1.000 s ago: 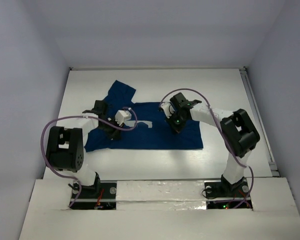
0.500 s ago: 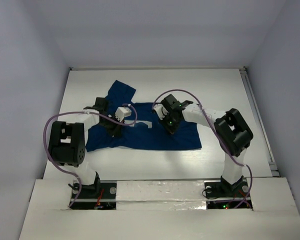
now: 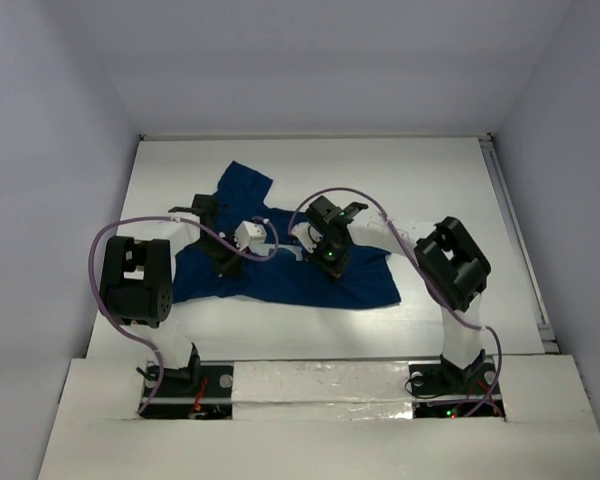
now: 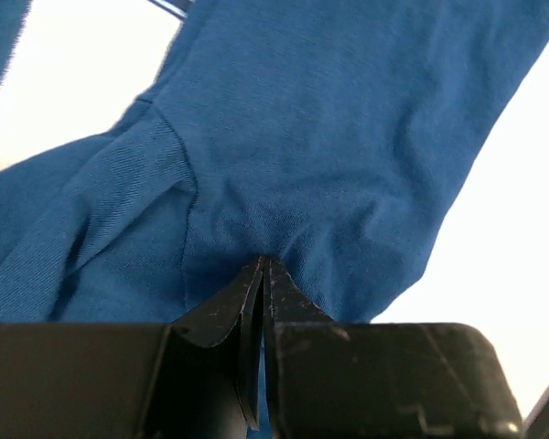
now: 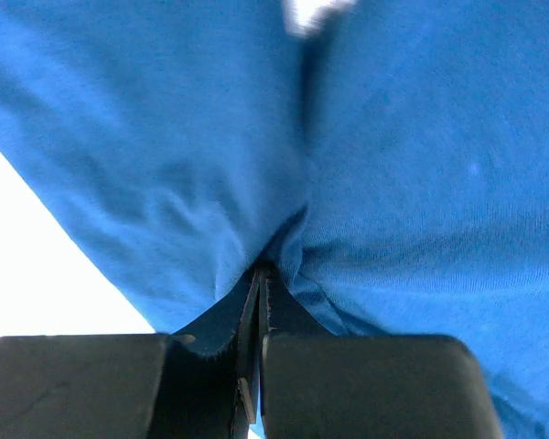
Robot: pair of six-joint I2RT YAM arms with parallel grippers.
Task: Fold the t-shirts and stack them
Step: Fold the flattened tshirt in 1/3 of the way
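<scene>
One dark navy t-shirt (image 3: 280, 282) lies partly bunched on the white table (image 3: 430, 180), with a sleeve (image 3: 245, 182) pointing to the far left. My left gripper (image 3: 226, 262) is shut on a pinch of cloth near the shirt's left side, and the fabric puckers at its tips (image 4: 265, 263). At the shirt's middle, my right gripper (image 3: 330, 262) is shut on another fold of the same shirt (image 5: 261, 270). A bit of the white chest print (image 5: 316, 11) shows at the top of the right wrist view. The cloth under both grippers is hidden.
Grey walls close in the table on three sides. A metal rail (image 3: 515, 230) runs along the right edge. Both arm bases (image 3: 170, 375) (image 3: 450, 375) stand at the near edge, with purple cables looping over the shirt.
My right gripper has moved left and toward the near edge with its pinch of cloth, dragging the shirt's right part inward and rumpling it. The left gripper has shifted only slightly.
</scene>
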